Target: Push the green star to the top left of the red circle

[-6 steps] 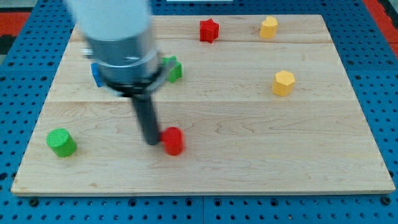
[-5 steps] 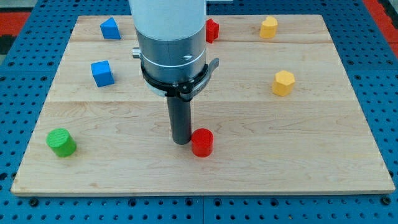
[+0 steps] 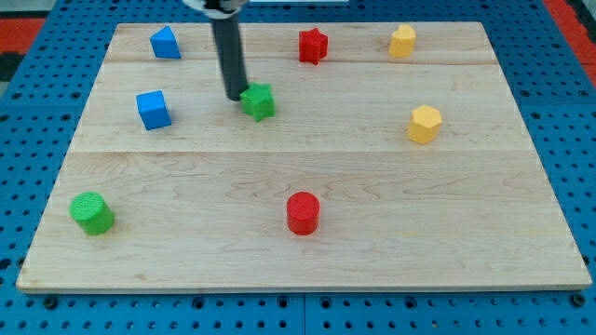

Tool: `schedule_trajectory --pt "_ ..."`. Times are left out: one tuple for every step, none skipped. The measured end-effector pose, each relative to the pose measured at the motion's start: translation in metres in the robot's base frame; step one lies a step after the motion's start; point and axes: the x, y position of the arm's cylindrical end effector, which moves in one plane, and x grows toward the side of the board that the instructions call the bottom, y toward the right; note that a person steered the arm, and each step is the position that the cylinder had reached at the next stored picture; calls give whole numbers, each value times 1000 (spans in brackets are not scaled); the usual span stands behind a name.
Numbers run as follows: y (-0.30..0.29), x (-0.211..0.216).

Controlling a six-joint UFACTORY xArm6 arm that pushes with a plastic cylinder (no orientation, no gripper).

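The green star (image 3: 259,100) lies on the wooden board (image 3: 372,177) in the upper middle-left. The red circle (image 3: 303,213), a short cylinder, stands lower down, right of centre-left. My tip (image 3: 235,96) rests just left of the green star, touching or nearly touching its left side. The rod rises straight to the view's top edge. The star is up and to the left of the red circle, well apart from it.
A blue cube (image 3: 154,110) sits left of my tip. A blue block (image 3: 165,43) is at the top left. A red star (image 3: 313,46) and a yellow block (image 3: 402,41) lie along the top. A yellow hexagon (image 3: 425,124) is at right. A green cylinder (image 3: 92,213) is at lower left.
My tip pushed the red circle to the right, then left it and moved up the board to the green star's left side. The arm's body no longer blocks the view.
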Motion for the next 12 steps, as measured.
schedule_trajectory --pt "70 11" --pt "101 50" --pt "46 54" --pt "52 78" --pt "101 78" --pt "96 63" --pt "149 89" --pt "156 144" --pt "158 165" --pt "179 190" --pt "178 194" --pt "177 194"
